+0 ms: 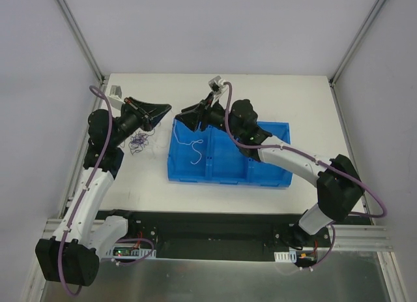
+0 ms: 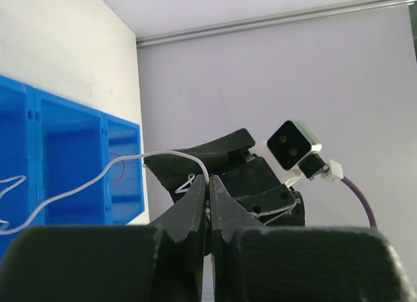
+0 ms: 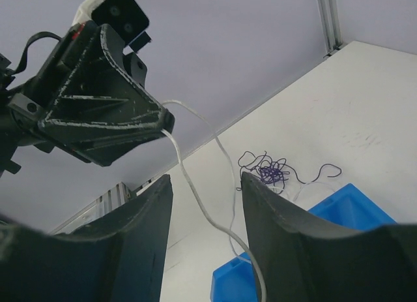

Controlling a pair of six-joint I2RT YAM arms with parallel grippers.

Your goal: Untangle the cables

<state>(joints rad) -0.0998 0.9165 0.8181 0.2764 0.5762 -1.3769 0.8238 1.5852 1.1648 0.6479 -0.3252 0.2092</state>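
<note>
- Left wrist view: the white cable (image 2: 140, 156), hair-thin and kinked, was pinched partway along in the clenched left gripper (image 2: 209, 184). From there it arched up and ran away in a slack curve to the blue bin (image 2: 68, 139).
- Right wrist view: the same cable hung from the left gripper's tip in two strands. They passed down between the fingers of the right gripper (image 3: 205, 178), which stood apart and touched neither strand, so that claw was released.
- Top external view: a free end of the cable lay curled in the bin's left compartment.
- A thin red loop (image 2: 116, 168) showed against a compartment wall of the bin; its full run could not be made out.
- The dark purple cable (image 1: 139, 144) lay in a loose, curly knot on the table (image 1: 293, 100), just left of the bin and below the left gripper.
- Both grippers were raised over the bin's far-left corner, tips near each other but apart.
- White table surface stretched beyond them to the far edge, where the frame posts rose at both corners.
</note>
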